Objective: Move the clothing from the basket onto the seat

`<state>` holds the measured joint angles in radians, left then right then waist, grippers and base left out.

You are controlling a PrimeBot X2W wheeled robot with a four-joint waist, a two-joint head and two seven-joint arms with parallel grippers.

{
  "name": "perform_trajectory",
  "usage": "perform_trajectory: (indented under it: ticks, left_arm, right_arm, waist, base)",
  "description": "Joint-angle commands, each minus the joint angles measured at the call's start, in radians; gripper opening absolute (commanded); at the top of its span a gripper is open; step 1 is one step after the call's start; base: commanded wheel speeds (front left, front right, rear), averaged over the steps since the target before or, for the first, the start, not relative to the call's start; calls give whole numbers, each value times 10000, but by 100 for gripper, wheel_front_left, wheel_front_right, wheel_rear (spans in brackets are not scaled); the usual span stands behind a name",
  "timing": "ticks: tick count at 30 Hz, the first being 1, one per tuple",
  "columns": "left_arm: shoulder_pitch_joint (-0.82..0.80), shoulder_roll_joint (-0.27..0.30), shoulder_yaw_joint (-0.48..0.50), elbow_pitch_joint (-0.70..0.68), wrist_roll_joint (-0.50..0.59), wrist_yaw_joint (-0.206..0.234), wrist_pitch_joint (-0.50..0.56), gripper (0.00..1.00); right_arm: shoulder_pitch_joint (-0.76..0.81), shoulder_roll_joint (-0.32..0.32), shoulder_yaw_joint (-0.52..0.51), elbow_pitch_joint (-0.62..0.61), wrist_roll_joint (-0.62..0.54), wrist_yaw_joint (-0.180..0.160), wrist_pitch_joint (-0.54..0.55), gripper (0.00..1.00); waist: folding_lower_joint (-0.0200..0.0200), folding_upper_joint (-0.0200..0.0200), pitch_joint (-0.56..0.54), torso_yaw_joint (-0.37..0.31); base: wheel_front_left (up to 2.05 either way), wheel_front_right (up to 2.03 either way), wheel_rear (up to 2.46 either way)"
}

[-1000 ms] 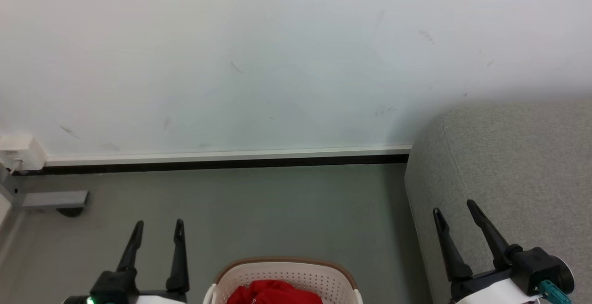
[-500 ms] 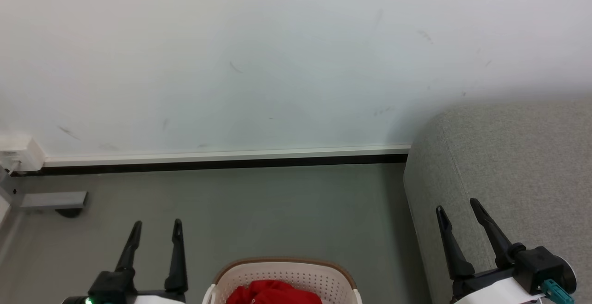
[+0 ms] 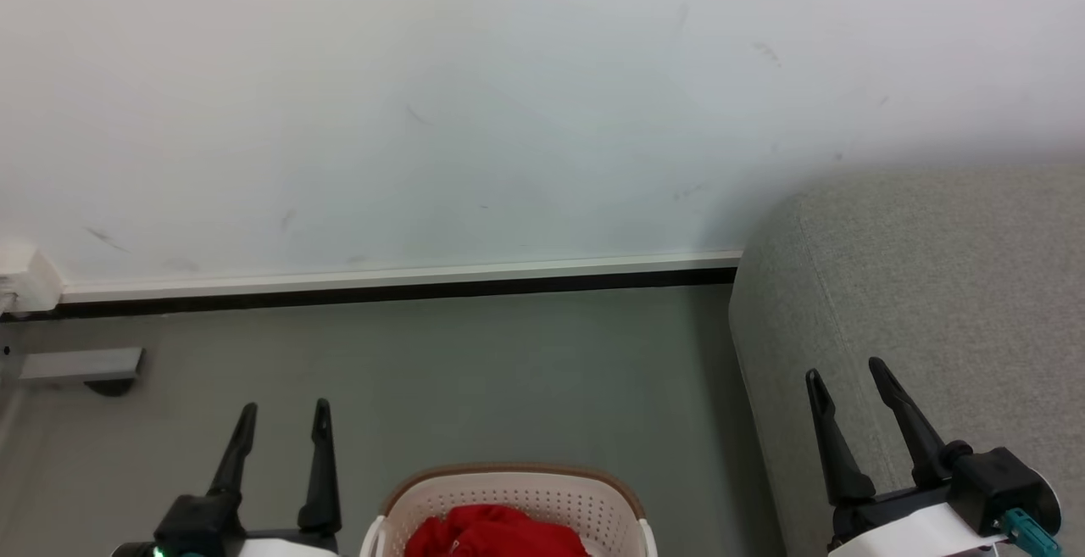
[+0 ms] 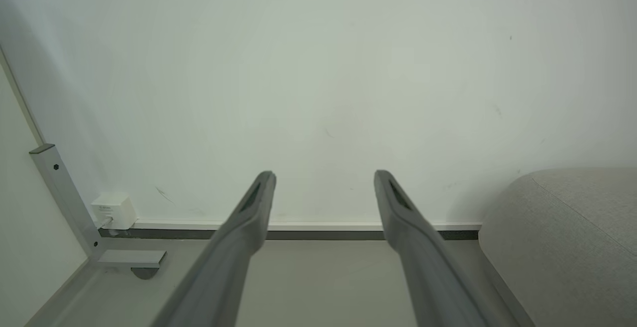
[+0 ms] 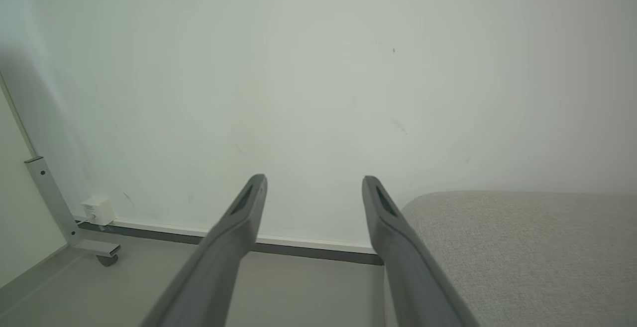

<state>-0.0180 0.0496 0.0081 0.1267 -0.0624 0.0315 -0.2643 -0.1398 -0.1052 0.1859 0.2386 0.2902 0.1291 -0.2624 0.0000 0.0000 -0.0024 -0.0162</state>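
Note:
The cream-white basket (image 3: 509, 493) with a brown rim sits on the floor at the bottom centre of the head view. Red clothing (image 3: 496, 533) lies bunched inside it. The light grey seat (image 3: 932, 286) fills the right side, and its rounded end also appears in the wrist views (image 4: 562, 237) (image 5: 522, 252). My left gripper (image 3: 284, 409) stands open to the left of the basket, fingers apart and empty (image 4: 323, 175). My right gripper (image 3: 846, 368) hangs open over the seat's left edge, holding nothing (image 5: 313, 180).
A pale wall (image 3: 509, 99) with a white and black baseboard (image 3: 398, 281) runs across the back. A grey metal frame foot with a caster (image 3: 80, 366) and a white wall box (image 3: 25, 281) stand at the far left. Grey floor (image 3: 509, 370) lies between basket and wall.
The whole head view has shifted slightly left and up, so the camera has moved. Both grippers keep their poses and stay open.

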Motion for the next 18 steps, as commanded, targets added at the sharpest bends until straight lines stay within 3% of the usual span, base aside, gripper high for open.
perform_trajectory:
  ticks: [1,8,18]
  left_arm:
    - [-75,30,32,29,-48,-15,-5,100]
    - [-355,24,-43,81,-203,-95,-4,100]
    - [-1468,25,-344,367,-389,-170,-4,100]
  right_arm:
    - [-95,-35,-36,-27,18,29,-35,100]
    - [-282,-79,-207,-165,141,29,-36,100]
    - [-1211,-184,-196,-699,369,27,-34,100]
  waist:
    - [0,0,55,-44]
    - [0,0,638,-284]
    - [0,0,2545,-552]
  base:
    - [0,0,0]
    - [0,0,0]
    - [0,0,0]
